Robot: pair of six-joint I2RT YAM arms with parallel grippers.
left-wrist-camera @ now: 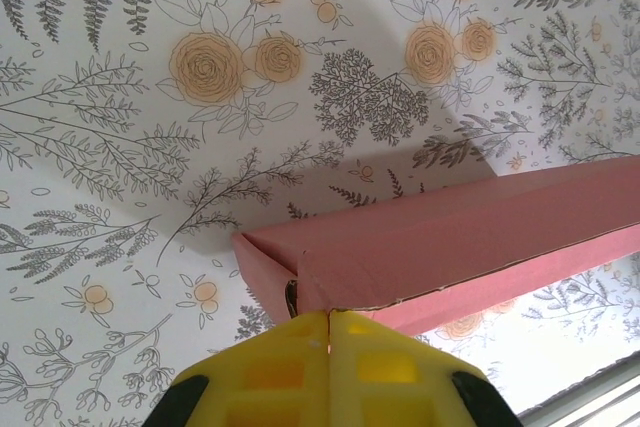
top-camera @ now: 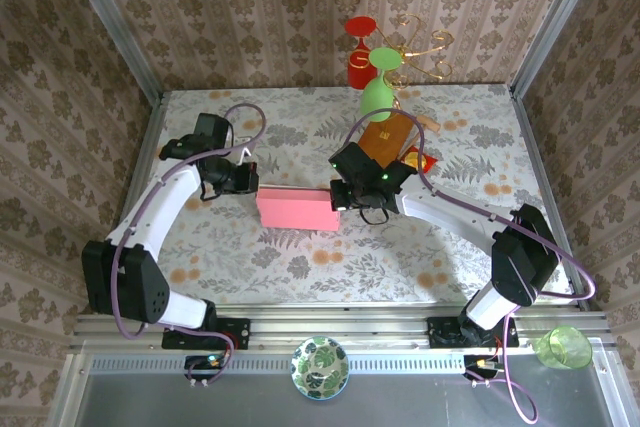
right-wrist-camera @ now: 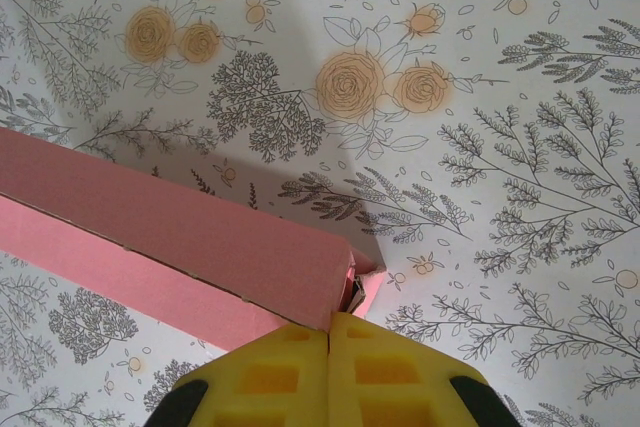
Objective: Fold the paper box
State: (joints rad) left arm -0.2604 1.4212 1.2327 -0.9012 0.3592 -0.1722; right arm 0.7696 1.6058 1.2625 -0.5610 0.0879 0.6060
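Left pincer (left-wrist-camera: 329,319) and right pincer (right-wrist-camera: 329,321), both closed, touch opposite ends of the pink thin-cardboard box (top-camera: 296,208); probably light, crushable, best taken at its edges.

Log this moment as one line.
paper box: folded into shape, held above table | left end effector: shut, at its left end | right end effector: shut, at its right end
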